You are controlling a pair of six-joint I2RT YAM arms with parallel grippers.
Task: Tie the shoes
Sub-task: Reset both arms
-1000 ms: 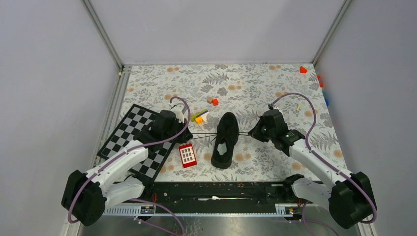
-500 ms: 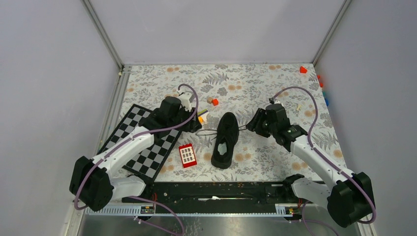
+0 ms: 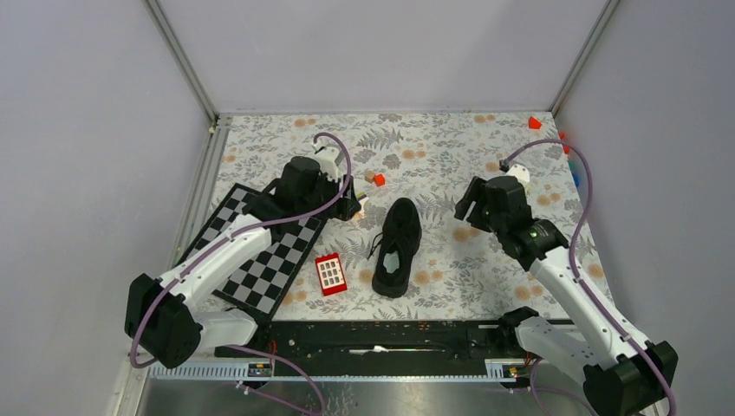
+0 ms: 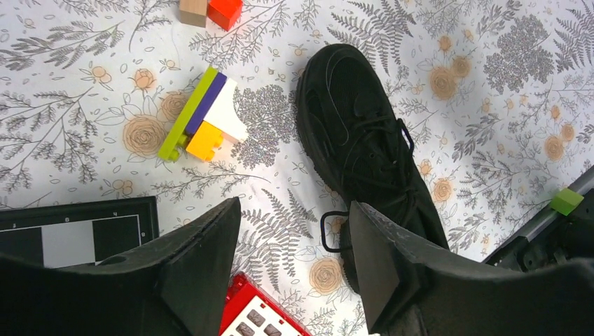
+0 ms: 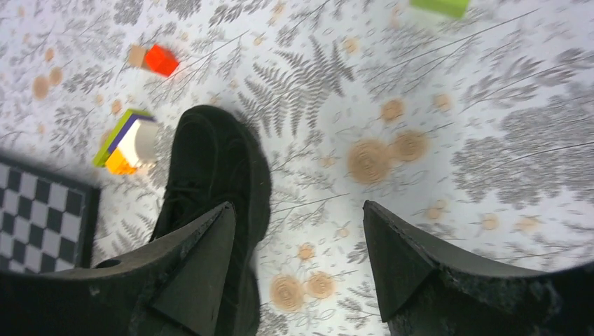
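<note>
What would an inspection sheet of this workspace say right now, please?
Surface: floral cloth, lying flat.
Job's things: black sneaker on the cloth between the arms, a lace loop lying off its side; nothing touches it.
Clutter: chessboard, red keypad toy, stacked coloured blocks, loose red block.
End effectors: left end effector and right end effector both open and empty, on either side of the sneaker.
Cables: purple cables arch over each wrist, clear of the sneaker.
Surroundings: plain grey walls; metal rails, and red and blue pieces at the cloth's right edge.
</note>
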